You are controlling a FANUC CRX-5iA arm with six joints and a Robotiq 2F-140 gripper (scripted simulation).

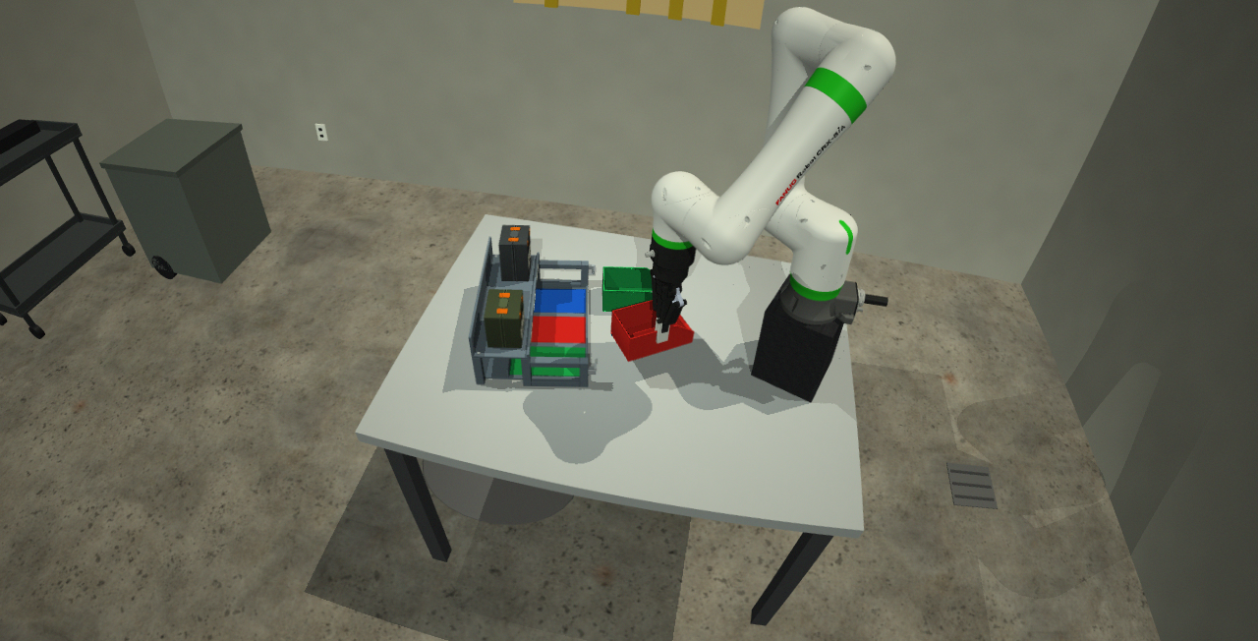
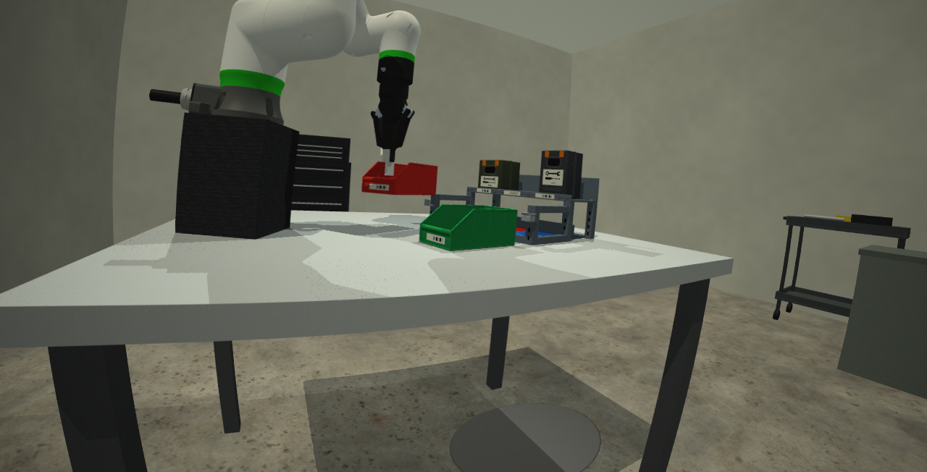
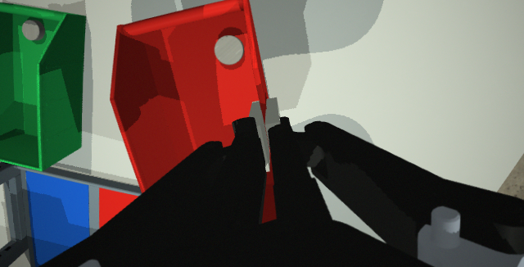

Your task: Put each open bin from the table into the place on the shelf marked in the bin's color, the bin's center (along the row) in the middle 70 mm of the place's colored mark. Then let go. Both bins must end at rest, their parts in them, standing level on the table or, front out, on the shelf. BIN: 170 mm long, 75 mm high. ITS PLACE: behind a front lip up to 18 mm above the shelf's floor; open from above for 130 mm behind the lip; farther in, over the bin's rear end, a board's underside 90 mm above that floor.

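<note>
My gripper [image 1: 662,333] [image 2: 389,169] [image 3: 268,116] is shut on a side wall of the red bin [image 1: 631,340] [image 2: 418,179] [image 3: 196,70]. The red bin hangs above the table, turned at an angle to the shelf, with a round grey part [image 3: 228,50] inside. The green bin [image 1: 626,292] [image 2: 482,229] [image 3: 61,115] stands on the table near the shelf's blue end, with a round part [image 3: 32,29] in it. The shelf shows a blue mark [image 1: 561,301] [image 3: 57,218], a red mark [image 1: 559,328] [image 3: 115,207] and a green mark [image 1: 553,369]. No bin stands on these marks.
Two dark cases stand on the shelf's upper board, an olive one [image 1: 503,320] [image 2: 497,174] and a grey one [image 1: 514,252] [image 2: 560,173]. Side frames with posts [image 2: 531,226] bound the shelf's row. The robot's black pedestal [image 1: 796,346] [image 2: 227,174] stands opposite the shelf.
</note>
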